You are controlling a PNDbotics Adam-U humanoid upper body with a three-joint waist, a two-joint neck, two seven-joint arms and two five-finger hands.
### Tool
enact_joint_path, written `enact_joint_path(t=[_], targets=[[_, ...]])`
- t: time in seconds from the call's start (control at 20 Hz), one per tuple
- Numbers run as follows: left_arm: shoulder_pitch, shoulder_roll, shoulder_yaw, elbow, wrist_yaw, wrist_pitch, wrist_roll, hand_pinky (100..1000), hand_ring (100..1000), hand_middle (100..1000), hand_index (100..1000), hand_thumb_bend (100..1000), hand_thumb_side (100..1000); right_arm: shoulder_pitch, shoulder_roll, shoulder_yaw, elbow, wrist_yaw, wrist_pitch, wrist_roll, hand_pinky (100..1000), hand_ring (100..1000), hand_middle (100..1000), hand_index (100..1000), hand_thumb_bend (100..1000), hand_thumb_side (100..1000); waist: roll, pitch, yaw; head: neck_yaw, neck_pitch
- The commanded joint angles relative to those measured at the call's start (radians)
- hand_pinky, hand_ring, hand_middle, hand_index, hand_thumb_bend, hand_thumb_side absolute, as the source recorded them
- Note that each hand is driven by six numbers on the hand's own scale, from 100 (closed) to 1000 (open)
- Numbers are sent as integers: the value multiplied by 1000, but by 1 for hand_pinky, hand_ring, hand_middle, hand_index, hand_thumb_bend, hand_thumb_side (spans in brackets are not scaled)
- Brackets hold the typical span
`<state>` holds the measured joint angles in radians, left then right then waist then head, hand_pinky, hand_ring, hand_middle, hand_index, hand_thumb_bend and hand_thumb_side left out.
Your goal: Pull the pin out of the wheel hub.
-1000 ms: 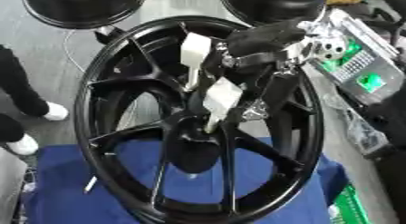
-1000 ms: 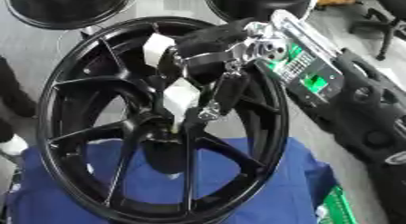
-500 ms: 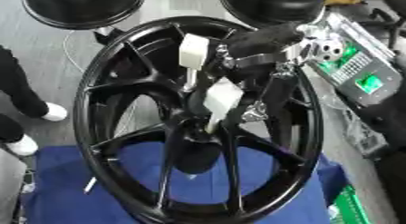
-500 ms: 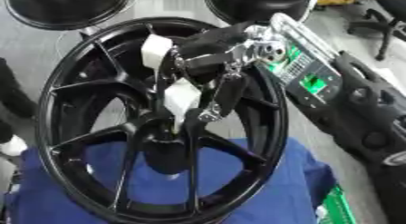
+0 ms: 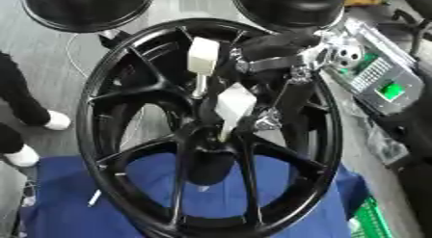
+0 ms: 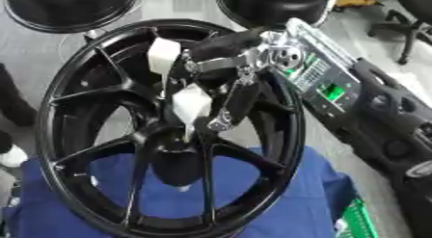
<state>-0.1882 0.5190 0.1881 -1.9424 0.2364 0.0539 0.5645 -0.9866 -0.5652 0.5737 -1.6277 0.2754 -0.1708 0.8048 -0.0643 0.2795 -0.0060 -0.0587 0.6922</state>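
Note:
A black spoked wheel point(image 5: 118, 112) stands tilted across the middle of both views. Its lower part rests on a blue cloth point(image 5: 59, 193). My right hand point(image 5: 278, 63) comes in from the upper right and hangs over the wheel's centre. One white block on a stem stands in the wheel. A second white block is by my dark fingers at the hub point(image 5: 211, 136). A thin pale pin point(image 5: 224, 131) shows beneath it, running into the hub. My left hand shows in neither view.
Two more black rims point(image 5: 84, 8) lie at the far edge. The grey back of my right hand, with a green light point(image 5: 390, 90), is close to the wheel's right side. A person's legs and white shoes point(image 5: 50, 121) are at the left. A green crate point(image 5: 371, 222) sits at the lower right.

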Motion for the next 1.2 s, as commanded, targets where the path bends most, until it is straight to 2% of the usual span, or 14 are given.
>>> enact_joint_path(t=[0.05, 0.3, 0.35, 0.4, 0.45, 0.5, 0.75, 0.9, 1.0, 1.1, 1.2], targets=[[-2, 26, 6, -20, -11, 2, 0, 806, 747, 753, 771, 147, 680, -33, -31, -21, -37, -11, 15, 10, 735, 502, 561, 700, 135, 100, 2, -22, -4, 1, 2], [0, 29, 8, -17, -13, 5, -3, 807, 748, 752, 771, 144, 680, -48, -51, -41, -65, -16, 41, 50, 727, 490, 541, 679, 140, 100, -5, -32, -10, -2, 11], [0, 29, 8, -15, -15, 7, -6, 807, 748, 751, 771, 143, 681, -50, -56, -45, -70, -22, 47, 60, 727, 487, 539, 676, 115, 100, -6, -35, -10, -4, 15], [0, 29, 8, -14, -15, 8, -8, 808, 748, 751, 771, 144, 681, -51, -60, -51, -74, -29, 53, 69, 727, 487, 538, 677, 142, 100, -8, -38, -9, -6, 17], [0, 29, 9, -14, -16, 9, -10, 808, 748, 751, 771, 145, 681, -54, -65, -59, -80, -38, 58, 72, 728, 485, 538, 676, 100, 100, -9, -41, -10, -8, 19], [1, 29, 10, -13, -16, 10, -10, 808, 748, 751, 771, 145, 681, -56, -71, -66, -88, -51, 64, 72, 726, 484, 536, 677, 137, 100, -11, -44, -11, -9, 22], [11, 33, 13, -7, -20, 13, -8, 808, 747, 750, 769, 147, 684, -82, -127, -114, -148, -114, 96, 61, 730, 478, 530, 671, 175, 100, -23, -61, -23, -5, 31], [18, 36, 15, -4, -22, 14, -6, 807, 746, 750, 769, 146, 683, -93, -182, -151, -200, -144, 117, 36, 738, 483, 533, 671, 228, 100, -26, -70, -35, 11, 40], [26, 39, 19, -3, -23, 14, -2, 807, 746, 750, 769, 147, 683, -83, -224, -180, -236, -160, 131, 9, 739, 476, 534, 672, 217, 100, -27, -75, -45, 24, 46], [32, 39, 23, -2, -24, 14, 4, 807, 746, 750, 769, 147, 682, -51, -280, -221, -273, -203, 153, -41, 744, 469, 535, 675, 199, 100, -28, -77, -53, 32, 52], [40, 42, 27, -2, -26, 14, 12, 807, 745, 749, 769, 146, 681, 9, -367, -273, -323, -237, 173, -95, 753, 474, 537, 675, 229, 100, -28, -76, -59, 41, 57]])
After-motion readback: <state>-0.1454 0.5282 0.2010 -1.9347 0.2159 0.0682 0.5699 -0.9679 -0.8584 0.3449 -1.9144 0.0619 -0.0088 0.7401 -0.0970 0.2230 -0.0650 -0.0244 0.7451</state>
